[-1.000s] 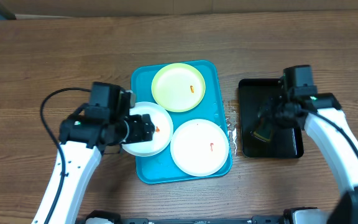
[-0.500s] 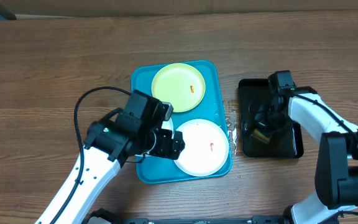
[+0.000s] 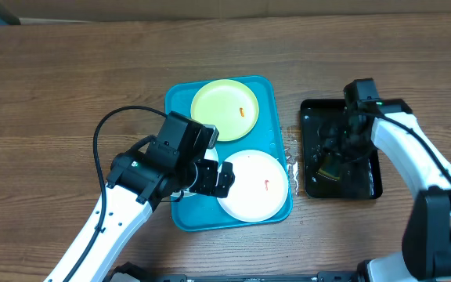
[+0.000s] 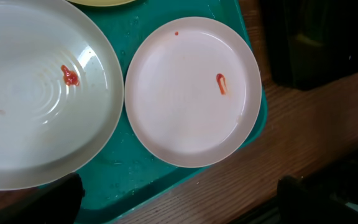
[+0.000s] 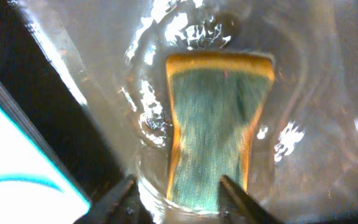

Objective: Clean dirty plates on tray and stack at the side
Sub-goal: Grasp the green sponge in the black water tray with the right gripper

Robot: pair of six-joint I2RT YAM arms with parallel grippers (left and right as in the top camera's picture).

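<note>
Where overhead looks down, turquoise tray [image 3: 180,98] on bench [image 3: 69,70] carries green plate [image 3: 224,110] and white plate [image 3: 250,188], left gripper [image 3: 224,177] above it. Left wrist: second white plate [image 4: 36,106], red-smeared, close; jaws' state cannot be told. Right wrist: sponge [image 5: 216,124] between jaws of right gripper [image 5: 179,190]; grip cannot be told.

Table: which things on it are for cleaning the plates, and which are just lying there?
For the job: blue tray; green plate; white plate; second white plate; sponge; black tray holding the sponge.

Just lying about: shiny wet-looking patch between the two trays.
</note>
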